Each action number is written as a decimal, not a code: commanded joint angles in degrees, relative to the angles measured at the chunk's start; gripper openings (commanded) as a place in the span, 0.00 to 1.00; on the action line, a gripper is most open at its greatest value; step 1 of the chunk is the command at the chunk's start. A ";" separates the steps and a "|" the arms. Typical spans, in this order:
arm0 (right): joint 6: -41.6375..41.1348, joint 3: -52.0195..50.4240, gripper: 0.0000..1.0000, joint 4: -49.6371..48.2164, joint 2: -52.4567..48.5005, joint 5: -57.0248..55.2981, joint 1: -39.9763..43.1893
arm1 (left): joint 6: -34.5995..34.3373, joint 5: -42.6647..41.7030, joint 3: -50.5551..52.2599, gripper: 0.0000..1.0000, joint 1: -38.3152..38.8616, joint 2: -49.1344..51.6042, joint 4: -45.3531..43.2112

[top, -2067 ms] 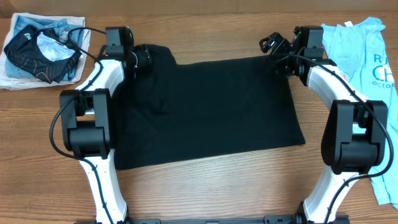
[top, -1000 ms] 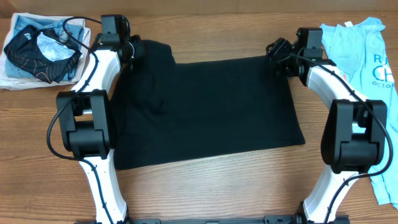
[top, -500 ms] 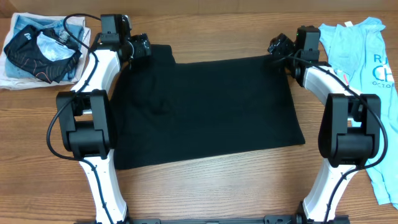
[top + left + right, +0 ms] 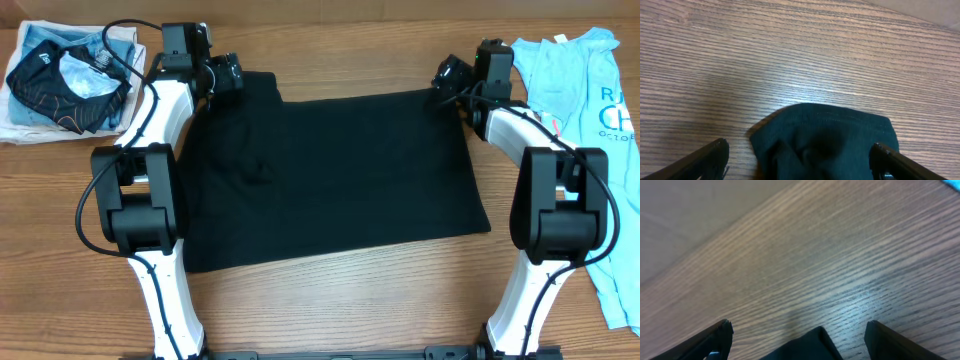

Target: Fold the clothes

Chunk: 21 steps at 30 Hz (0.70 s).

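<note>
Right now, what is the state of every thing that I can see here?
black T-shirt: spread flat, not gripped.
left gripper: open, a sleeve end lying loose below its fingers.
right gripper: open, a shirt corner lying loose below its fingers.
light blue T-shirt: laid out, untouched.
small black garment: crumpled, untouched.

The T-shirt point(image 4: 330, 175) lies spread across the middle of the table point(image 4: 350, 300), its far corners below my left fingers point(image 4: 700, 162) and my right fingers point(image 4: 705, 340). A garment pile point(image 4: 65, 75) sits at the table's far left corner, a printed T-shirt point(image 4: 590, 90) along its right edge.
</note>
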<state>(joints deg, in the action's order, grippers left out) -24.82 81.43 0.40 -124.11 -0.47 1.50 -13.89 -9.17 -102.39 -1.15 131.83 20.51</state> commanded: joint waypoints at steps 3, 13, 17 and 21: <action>0.83 2.27 0.90 -0.79 -2.99 -0.42 0.02 | 1.25 0.72 -1.60 0.93 -0.33 1.57 -1.27; -0.22 3.34 0.88 -0.50 -3.96 0.52 -0.87 | 1.25 0.74 -1.60 0.97 -0.33 1.99 -3.23; -0.17 3.34 0.88 -0.33 -3.96 0.48 -1.25 | 1.27 0.72 -1.60 0.95 -0.33 2.08 -3.15; -0.20 3.34 0.86 0.11 -3.96 0.50 -1.25 | 1.25 0.11 -1.60 0.91 -0.26 3.37 -3.28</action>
<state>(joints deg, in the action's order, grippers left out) -24.82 82.94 0.27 -127.59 -0.14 0.60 -13.30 -9.02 -102.45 -1.15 132.68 17.52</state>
